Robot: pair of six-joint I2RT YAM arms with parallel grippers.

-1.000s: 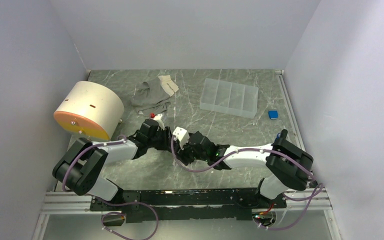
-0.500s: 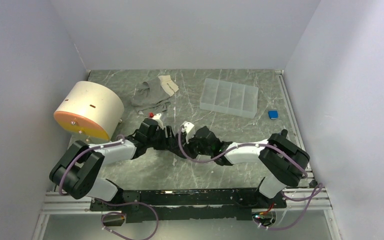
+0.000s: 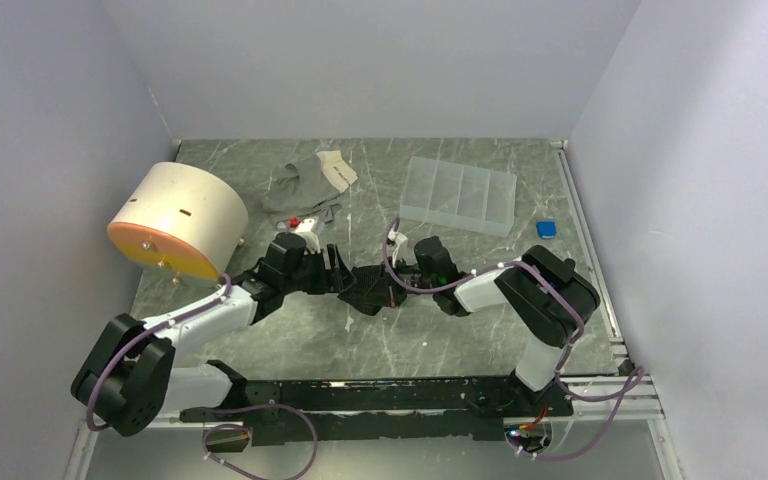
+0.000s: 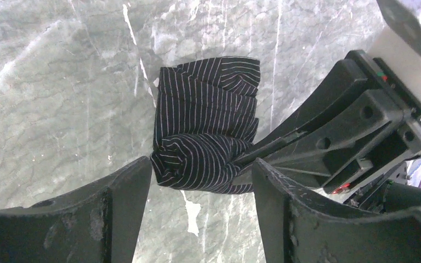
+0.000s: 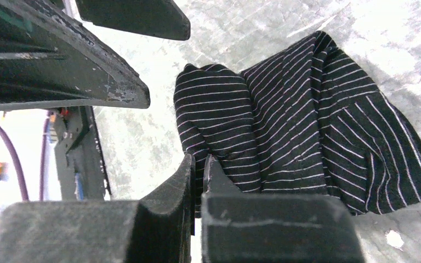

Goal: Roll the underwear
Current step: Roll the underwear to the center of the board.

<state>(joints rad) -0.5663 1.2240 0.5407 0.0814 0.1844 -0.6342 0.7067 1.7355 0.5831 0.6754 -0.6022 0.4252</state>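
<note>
The beige label [image 3: 337, 170] on the grey garment [image 3: 300, 188] carries print too small to read. The worktop [image 3: 290, 335] is grey-green marble with white veins, enclosed by plain pale walls [image 3: 360, 60]. The black pinstriped underwear [image 4: 205, 134], half rolled, lies mid-worktop between both arms. The left end effector [image 4: 202, 164] is spread apart, raised just short of the rolled end. The right end effector [image 5: 197, 160] is pinched together on the underwear's edge.
</note>
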